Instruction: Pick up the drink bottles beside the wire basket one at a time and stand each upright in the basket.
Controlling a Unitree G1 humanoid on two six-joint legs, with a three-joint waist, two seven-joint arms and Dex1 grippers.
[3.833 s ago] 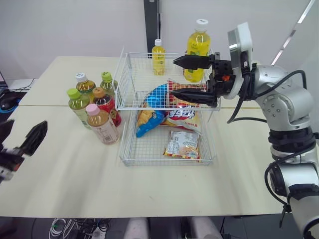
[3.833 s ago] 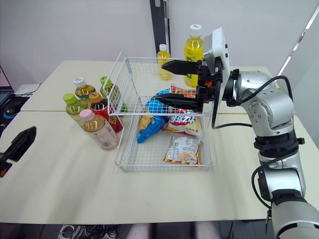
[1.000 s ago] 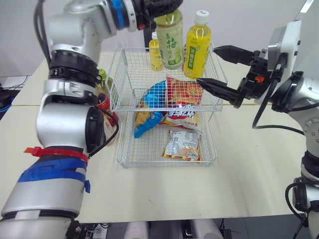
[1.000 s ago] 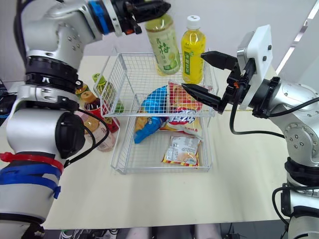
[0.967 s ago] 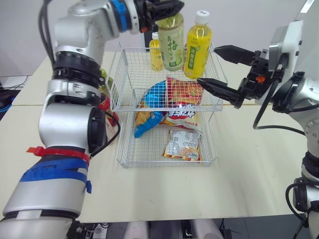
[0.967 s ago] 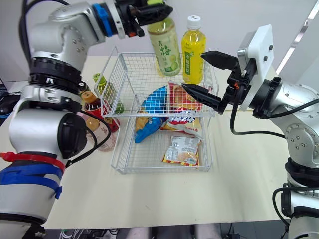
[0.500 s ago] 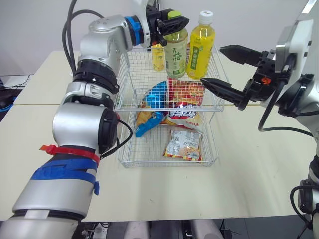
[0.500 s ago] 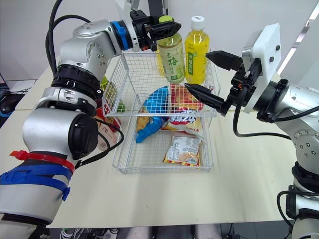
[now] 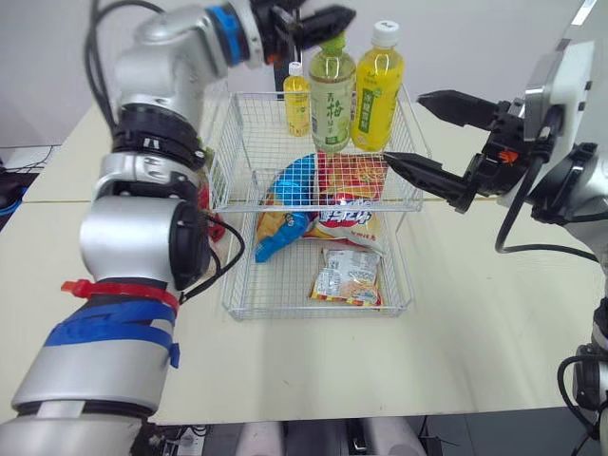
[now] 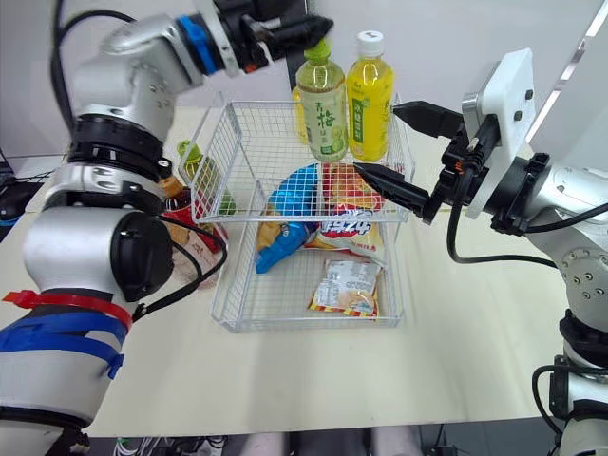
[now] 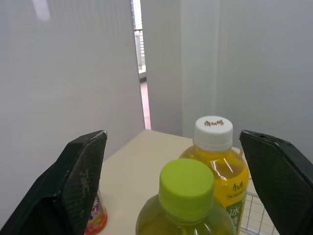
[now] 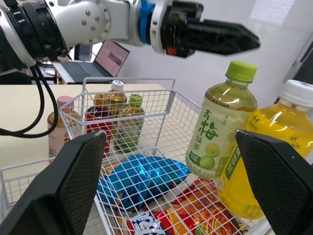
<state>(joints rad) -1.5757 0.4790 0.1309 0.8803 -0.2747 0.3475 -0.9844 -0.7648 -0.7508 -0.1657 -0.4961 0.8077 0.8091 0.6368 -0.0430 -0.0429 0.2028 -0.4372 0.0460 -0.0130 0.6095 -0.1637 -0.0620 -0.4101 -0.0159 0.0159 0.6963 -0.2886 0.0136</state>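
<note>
Green-capped bottle now stands free and upright, or very nearly so, at the far end of the wire basket, touching or just beside the large yellow bottle on its right. Half a second ago the left gripper was clenched on its neck; we now find that gripper released, its fingers spread wide to either side of the cap and lifted just clear of it. We judge this placement complete, provided the bottle keeps its footing, since its base seems to rest on the wire floor above the snack bags. The right gripper hangs released at the right side of the basket, holding nothing, much as before. Several bottles remain on the tabletop just left of the basket, so further picks are outstanding, and the left arm is the nearer one for them.
</note>
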